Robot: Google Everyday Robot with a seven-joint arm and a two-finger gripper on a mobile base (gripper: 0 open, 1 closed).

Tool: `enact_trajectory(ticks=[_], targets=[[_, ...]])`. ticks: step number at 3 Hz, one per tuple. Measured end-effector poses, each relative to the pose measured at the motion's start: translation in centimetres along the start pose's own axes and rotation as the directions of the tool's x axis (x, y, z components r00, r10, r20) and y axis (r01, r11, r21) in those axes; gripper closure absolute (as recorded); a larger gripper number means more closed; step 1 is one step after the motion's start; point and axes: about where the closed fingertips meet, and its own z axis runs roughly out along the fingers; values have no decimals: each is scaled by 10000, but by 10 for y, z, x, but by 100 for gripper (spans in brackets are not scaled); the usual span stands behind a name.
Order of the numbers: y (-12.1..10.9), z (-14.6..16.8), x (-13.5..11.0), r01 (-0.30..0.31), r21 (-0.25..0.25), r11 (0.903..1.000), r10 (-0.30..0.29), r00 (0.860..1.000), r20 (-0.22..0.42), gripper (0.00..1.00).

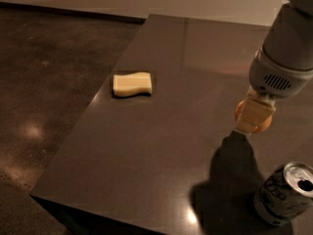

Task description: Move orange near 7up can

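Observation:
My gripper (254, 115) comes down from the upper right and is shut on the orange (240, 110), whose skin shows on both sides of the pale fingers (255, 112). It holds the orange well above the dark tabletop (161, 146), with its shadow right below. The 7up can (283, 194), dark greenish-grey with a shiny silver top, stands upright at the lower right, a short way below and right of the orange.
A pale yellow wavy-edged sponge (132, 83) lies near the table's left edge. The table's left and front edges drop to a dark speckled floor (44, 92). A pale wall runs along the back.

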Motion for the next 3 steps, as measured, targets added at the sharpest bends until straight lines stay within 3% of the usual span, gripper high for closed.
enact_trajectory(ticks=[1, 3], targets=[[18, 5, 1, -373, -125, 9992, 369, 9990, -262, 100], [52, 17, 8, -1198, -879, 9889, 1160, 9921, -474, 100]])
